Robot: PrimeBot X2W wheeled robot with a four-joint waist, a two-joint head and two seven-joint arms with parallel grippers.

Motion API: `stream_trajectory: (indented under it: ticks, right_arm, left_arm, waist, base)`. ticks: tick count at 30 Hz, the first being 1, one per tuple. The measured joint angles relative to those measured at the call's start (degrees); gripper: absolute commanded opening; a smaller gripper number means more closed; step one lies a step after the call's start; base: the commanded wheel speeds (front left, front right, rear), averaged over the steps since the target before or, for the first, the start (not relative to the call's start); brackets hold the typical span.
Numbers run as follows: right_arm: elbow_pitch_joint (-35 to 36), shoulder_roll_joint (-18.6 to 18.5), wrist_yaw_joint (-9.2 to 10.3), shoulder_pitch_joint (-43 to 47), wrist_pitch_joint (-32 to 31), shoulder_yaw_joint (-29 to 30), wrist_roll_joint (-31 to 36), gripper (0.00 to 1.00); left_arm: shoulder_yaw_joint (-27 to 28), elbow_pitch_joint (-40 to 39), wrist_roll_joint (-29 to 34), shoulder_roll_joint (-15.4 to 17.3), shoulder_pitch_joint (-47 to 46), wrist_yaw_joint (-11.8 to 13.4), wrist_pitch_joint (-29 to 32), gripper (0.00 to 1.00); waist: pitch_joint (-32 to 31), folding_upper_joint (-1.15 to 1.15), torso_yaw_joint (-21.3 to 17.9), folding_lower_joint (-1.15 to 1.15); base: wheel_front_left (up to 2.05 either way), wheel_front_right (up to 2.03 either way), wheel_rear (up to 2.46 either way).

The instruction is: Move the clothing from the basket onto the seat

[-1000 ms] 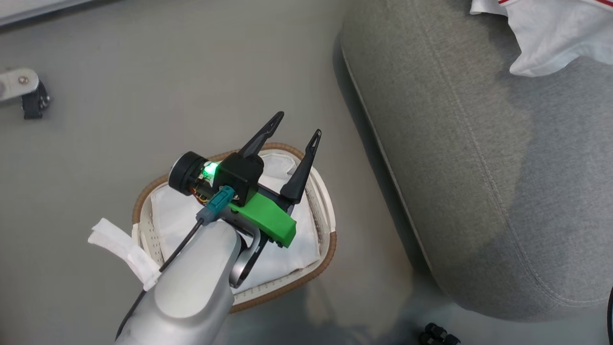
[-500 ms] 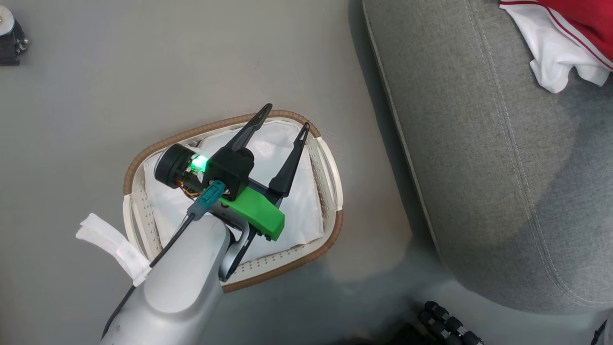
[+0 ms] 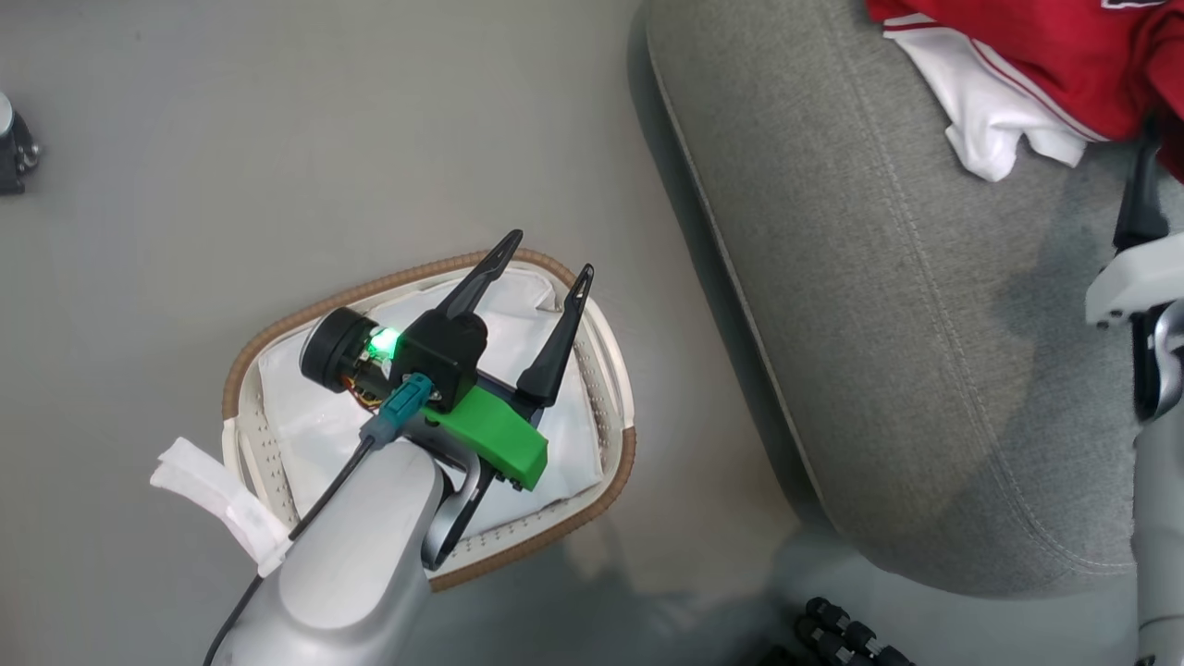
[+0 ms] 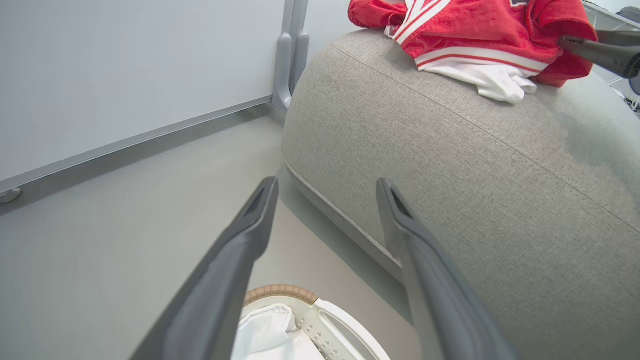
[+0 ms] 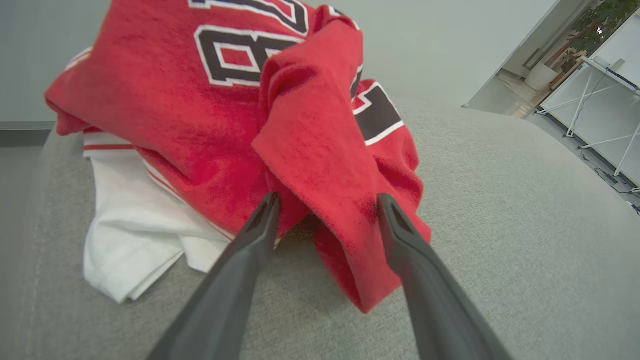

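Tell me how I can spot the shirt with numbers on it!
Find the big grey sofa. On it lies a red jersey, over a white cloth. Only the jersey has dark numbers edged in white.

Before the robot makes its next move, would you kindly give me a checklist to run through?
1. Red sportswear with white trim lies on the large grey woven-fabric sofa: ok.
2. Right gripper open: ok.
3. Right gripper clear of cloth: not ok, a red fold lies between its fingers.
4. Left gripper open and empty: ok.
5. Oval white lattice basket with brown rim emptied: cannot tell; its white liner is visible, but the left arm hides part.
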State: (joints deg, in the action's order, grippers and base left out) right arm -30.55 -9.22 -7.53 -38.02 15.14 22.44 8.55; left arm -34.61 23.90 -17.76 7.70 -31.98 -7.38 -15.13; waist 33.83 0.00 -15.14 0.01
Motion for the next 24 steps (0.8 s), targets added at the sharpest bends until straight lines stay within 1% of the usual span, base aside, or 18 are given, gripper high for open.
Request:
stream_trajectory:
  ticks: [4,7,14,19,24]
  right_arm:
    - [1.8,1.4,0.0,3.8,0.0,-1.1,0.0,1.0]
    - [2.5,1.8,0.0,4.9,0.0,-2.2,0.0,1.0]
    - [4.4,0.4,0.0,4.8,0.0,-4.9,-0.4,1.0]
    - [5.3,-0.4,0.0,3.6,0.0,-7.7,-0.8,1.0]
    - [5.7,0.7,0.0,2.9,0.0,-10.2,-1.8,1.0]
  left_arm:
    - [0.5,-0.7,-0.6,0.0,0.9,0.0,0.0,1.0]
    - [0.9,-1.3,-1.0,-0.1,1.6,0.0,0.0,1.0]
    - [3.5,-1.9,-2.0,-1.3,3.3,0.0,0.0,1.0]
    - [7.3,-2.6,-2.9,-2.8,5.1,0.0,0.0,1.0]
    - [12.7,-3.3,-3.4,-3.6,7.6,0.4,0.0,1.0]
  waist:
    - [-1.8,0.0,-0.7,0.0]
    - [-3.2,0.0,-1.1,0.0]
    - [-7.0,0.0,-0.9,-0.01]
    - [-10.0,0.0,0.6,-0.01]
    - [-13.2,0.0,2.7,-0.01]
  base:
    - [0.0,0.0,0.0]
    - [0.0,0.0,0.0]
    - [0.0,0.0,0.0]
    - [0.0,0.0,0.0]
    - [0.0,0.0,0.0]
